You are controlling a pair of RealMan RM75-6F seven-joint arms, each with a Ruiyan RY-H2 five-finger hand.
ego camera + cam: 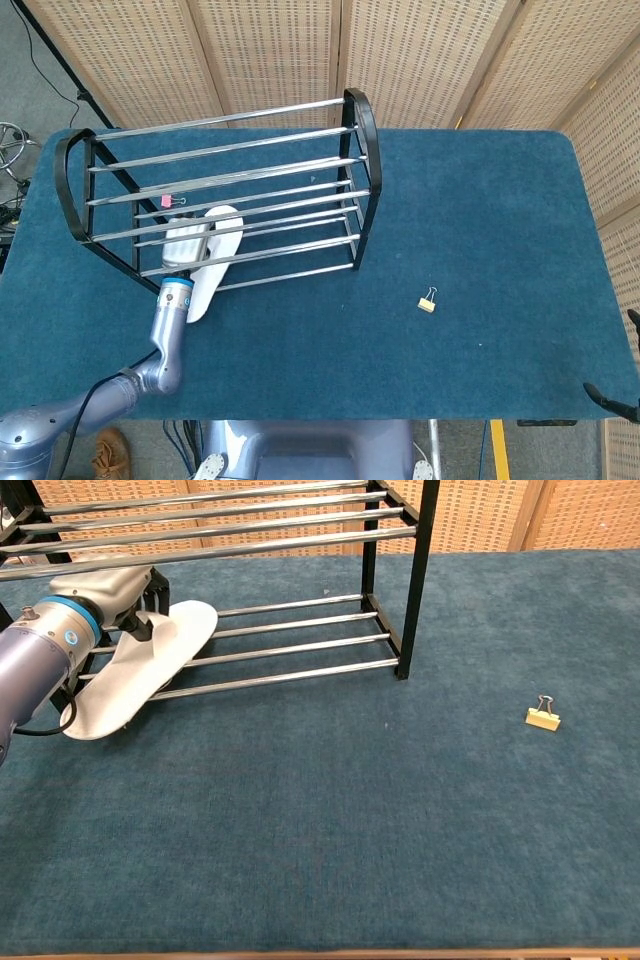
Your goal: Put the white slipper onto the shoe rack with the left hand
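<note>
Slipper [140, 670] placement is partway done, we judge: its toe lies across the rack's [358, 130] lower bars near the tabletop's [400, 830] left edge, while the heel hangs off the front toward the cloth. Our left robot hand [110, 595] grips the slipper's upper under the top rails. We still need to slide it fully on and let go. A pink clip [167, 201] lies on the tabletop, seen between the rack's bars.
</note>
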